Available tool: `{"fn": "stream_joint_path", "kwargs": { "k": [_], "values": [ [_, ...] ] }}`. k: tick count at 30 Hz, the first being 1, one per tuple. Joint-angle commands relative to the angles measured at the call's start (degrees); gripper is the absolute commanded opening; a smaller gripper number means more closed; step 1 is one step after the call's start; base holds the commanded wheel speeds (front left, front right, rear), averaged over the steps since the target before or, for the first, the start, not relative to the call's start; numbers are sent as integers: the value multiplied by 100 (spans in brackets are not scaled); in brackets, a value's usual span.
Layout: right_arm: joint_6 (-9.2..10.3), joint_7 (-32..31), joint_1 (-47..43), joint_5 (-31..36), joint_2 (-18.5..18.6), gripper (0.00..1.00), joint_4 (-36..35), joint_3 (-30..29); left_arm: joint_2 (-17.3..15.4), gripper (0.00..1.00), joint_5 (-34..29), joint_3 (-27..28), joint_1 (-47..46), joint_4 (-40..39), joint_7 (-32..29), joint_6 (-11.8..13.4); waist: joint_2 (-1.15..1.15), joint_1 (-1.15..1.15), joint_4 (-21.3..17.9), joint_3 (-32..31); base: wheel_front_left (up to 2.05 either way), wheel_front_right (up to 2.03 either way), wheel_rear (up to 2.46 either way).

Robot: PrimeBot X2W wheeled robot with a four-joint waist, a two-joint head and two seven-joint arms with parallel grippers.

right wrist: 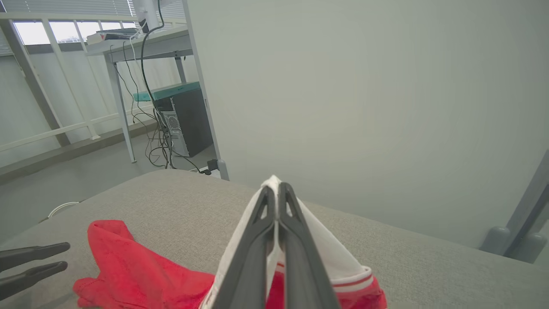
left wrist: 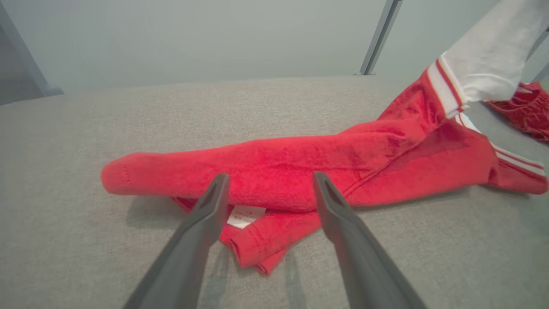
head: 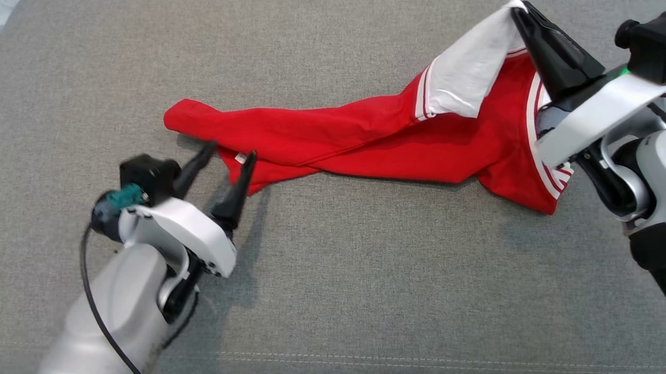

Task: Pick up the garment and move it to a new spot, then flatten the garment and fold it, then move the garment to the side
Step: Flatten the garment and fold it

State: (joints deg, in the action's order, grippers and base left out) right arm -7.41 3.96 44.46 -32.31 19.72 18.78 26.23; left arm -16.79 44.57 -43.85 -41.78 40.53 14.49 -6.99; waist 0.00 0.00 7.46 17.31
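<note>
Left fingers [head: 240, 183] spread; right fingers [head: 551, 47] pinch garment [head: 336, 141].

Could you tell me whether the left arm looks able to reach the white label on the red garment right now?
Probably yes: the left gripper is open and the label lies just ahead between its fingers, with nothing in the way, though a fold of the garment overhangs it slightly.
</note>
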Motion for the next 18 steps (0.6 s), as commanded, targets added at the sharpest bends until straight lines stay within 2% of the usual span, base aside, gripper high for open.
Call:
{"fn": "stream_joint_path", "kwargs": {
  "k": [1,9,10,11,12,14,15,17,18],
  "values": [
    [-8,-22,-98,-14,58,0,-61,-6,-194,100,-107,266,-9,-143,51,44,0,0,23,-36,0,0,0],
    [-8,-129,-558,-51,236,0,243,-58,144,100,-502,628,531,-258,51,44,0,0,-6,-189,0,0,0],
    [-8,-228,-636,-46,266,21,298,-7,193,100,-521,644,566,-235,51,35,0,0,-19,-200,0,0,0],
    [-8,-251,-704,-66,277,49,322,2,234,100,-545,659,592,-215,51,27,0,0,-32,-207,0,0,0],
    [-8,-280,-777,-83,297,100,338,31,277,100,-561,680,614,-202,51,17,0,0,-41,-214,0,0,0],
    [-8,-289,-843,-95,323,100,345,48,310,100,-574,704,631,-185,51,9,0,0,-53,-217,0,0,0],
    [-8,-241,-959,-101,373,87,366,2,350,100,-612,752,654,-145,51,-5,0,0,-78,-226,0,0,0],
    [-8,-232,-1024,-115,386,90,386,-28,365,100,-629,775,664,-118,51,-10,0,0,-90,-231,0,0,0],
    [-8,-210,-1083,-132,393,100,394,-68,380,100,-646,797,670,-81,51,-14,0,0,-98,-236,0,0,0]
  ]
}}
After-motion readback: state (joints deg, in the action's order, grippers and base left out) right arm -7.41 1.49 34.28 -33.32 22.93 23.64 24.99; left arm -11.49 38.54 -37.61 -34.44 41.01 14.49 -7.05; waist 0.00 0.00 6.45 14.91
